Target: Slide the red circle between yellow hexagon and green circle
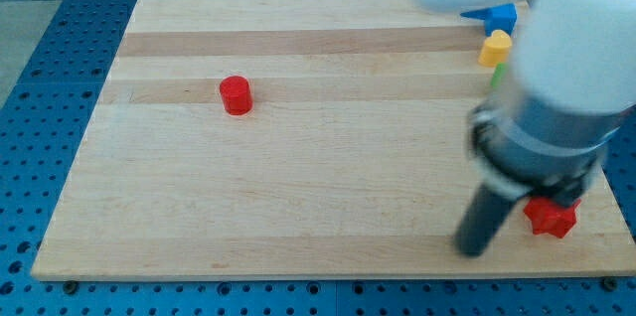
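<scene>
Your red circle (236, 94) sits alone at the view's left — well apart from the yellow hexagon (494, 48). My tip (473, 248) (a bare rod, nothing grasped) rests just beside a red block (550, 218) at the lower right.

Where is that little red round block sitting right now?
The red circle sits alone on the wooden board, towards the view's upper left, far from my tip at the lower right.

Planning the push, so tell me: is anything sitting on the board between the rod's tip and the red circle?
No. In the camera view, only bare wooden board lies between my tip and the red circle; no block sits on that stretch.
</scene>
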Robot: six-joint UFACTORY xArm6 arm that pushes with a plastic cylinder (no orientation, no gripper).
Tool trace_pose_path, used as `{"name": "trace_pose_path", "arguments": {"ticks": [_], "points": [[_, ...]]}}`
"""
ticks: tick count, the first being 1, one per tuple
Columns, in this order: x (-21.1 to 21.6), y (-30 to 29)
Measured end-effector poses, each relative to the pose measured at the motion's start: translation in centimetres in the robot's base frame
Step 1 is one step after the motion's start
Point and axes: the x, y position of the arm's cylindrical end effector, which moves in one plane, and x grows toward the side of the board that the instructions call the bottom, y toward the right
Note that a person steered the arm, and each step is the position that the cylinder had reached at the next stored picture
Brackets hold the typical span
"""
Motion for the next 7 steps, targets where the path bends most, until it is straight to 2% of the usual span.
{"name": "trace_pose_path", "arguments": {"ticks": [1, 2, 3, 4, 5, 6, 7], "points": [[-0.4, -5.5], [-2.0, -20.6], [-6.9, -31.6], [-12.2, -37.9], [-18.9, -36.2], [-20.0, -27.4], [-22.1, -21.6]]}}
